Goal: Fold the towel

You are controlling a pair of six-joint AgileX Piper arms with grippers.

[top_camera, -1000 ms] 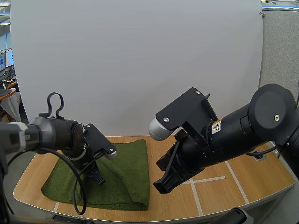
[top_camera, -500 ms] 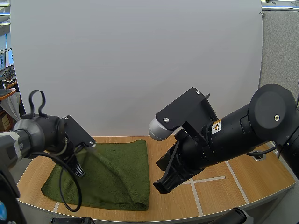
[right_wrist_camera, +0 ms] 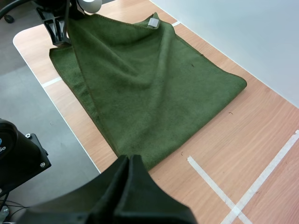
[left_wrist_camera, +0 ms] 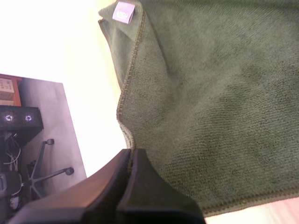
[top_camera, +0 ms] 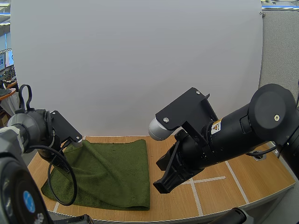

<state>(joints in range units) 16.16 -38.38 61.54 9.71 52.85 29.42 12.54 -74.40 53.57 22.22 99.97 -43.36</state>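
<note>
Clamps the left fingers (left_wrist_camera: pixel 145 182) on the stitched hem of the dark green towel (left_wrist_camera: pixel 224 93), holding that side up off the worktop (top_camera: pixel 224 186). Holds the right fingers (right_wrist_camera: pixel 140 186) clenched on nothing, one dark wedge above bare wood just beside the towel's right edge.

Picks out, in the left wrist view, the hem's stitching and a pale label (left_wrist_camera: pixel 123 10) at a far corner. Takes in, from the right wrist view, the whole cloth sloping from the raised hem down to the wood. Catches, in the high view, both pairs of fingers together.

Counts one towel, one label, two pairs of fingers, several white tape lines (right_wrist_camera: pixel 261 172).

Puts the towel on the worktop's left half, its near edge close to the front rim. Leaves open wood on the right half, crossed by tape.
</note>
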